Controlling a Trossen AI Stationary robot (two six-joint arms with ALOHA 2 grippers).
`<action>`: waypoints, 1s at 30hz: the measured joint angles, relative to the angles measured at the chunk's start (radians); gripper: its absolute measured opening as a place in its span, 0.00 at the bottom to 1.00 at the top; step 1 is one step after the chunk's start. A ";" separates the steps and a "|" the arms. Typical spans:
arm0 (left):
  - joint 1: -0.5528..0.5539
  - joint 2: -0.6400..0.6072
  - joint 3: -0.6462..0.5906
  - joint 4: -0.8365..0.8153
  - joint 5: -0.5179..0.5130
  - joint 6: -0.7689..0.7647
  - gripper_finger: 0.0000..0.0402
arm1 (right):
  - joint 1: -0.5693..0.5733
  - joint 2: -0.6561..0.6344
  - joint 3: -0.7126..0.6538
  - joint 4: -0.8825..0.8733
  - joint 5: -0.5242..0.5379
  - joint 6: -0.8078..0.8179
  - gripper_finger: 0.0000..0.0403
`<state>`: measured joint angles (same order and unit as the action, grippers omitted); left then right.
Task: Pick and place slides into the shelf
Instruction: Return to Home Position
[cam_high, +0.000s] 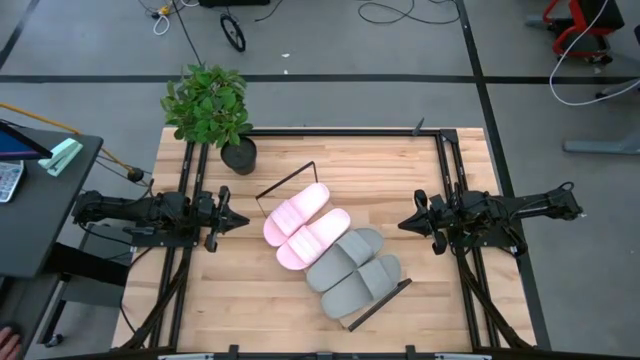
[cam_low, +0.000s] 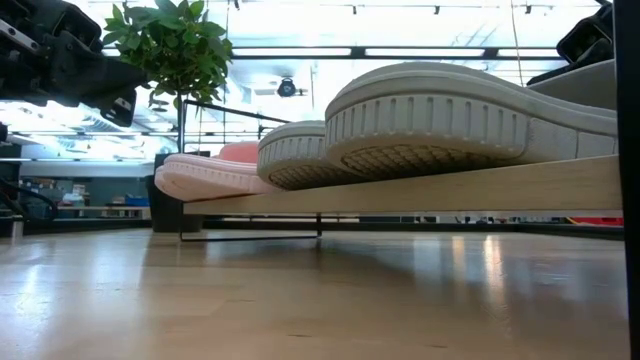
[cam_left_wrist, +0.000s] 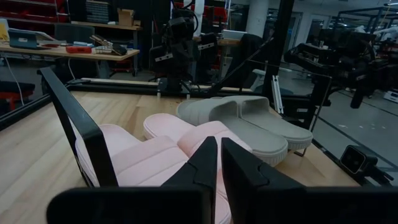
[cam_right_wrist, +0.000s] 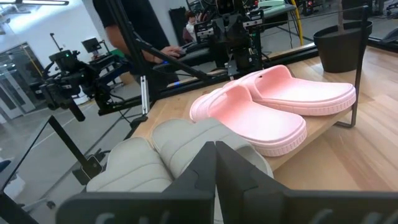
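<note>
**Item: both arms drawn back, four slides on the shelf**

Left fingers (cam_high: 233, 221): clenched together, holding nothing, at the left side of the desk (cam_high: 200, 290), tips aimed at the middle.

Right fingers (cam_high: 410, 224): likewise clenched and empty, at the right side, tips aimed inward.

Pink slides (cam_high: 305, 225): a pair, side by side on the shelf (cam_low: 420, 188), on its far-left part. They are near the left fingers but apart from them.

Grey slides (cam_high: 355, 272): a pair, side by side on the near-right part of the shelf, touching the pink pair. They are near the right fingers, a little nearer the front than them, with a clear gap.

Shelf: set diagonally mid-desk between the two arms, with a black frame end at each short side.

Potted plant (cam_high: 207, 105): far-left on the desk, just beyond the shelf's far end.

Hazards, as judged: the placing looks done, so the remaining risk is disturbance. The nearest grey slide lies close to the shelf's near end, and the low view shows soles reaching the board's edge. An arm clipping a frame end while folding back could jolt a slide off.
</note>
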<state>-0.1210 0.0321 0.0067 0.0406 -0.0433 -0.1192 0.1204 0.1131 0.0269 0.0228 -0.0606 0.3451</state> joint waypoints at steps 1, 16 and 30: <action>0.000 0.000 0.000 0.000 0.000 0.000 0.06 | 0.000 0.000 0.000 0.000 0.000 0.000 0.02; 0.000 0.000 0.000 0.000 0.000 0.001 0.10 | 0.000 0.000 0.000 0.000 0.000 0.000 0.02; 0.000 0.000 0.000 0.000 0.000 0.001 0.09 | 0.000 0.000 0.000 0.000 0.000 0.000 0.02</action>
<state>-0.1209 0.0321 0.0067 0.0406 -0.0434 -0.1186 0.1200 0.1131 0.0272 0.0231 -0.0608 0.3450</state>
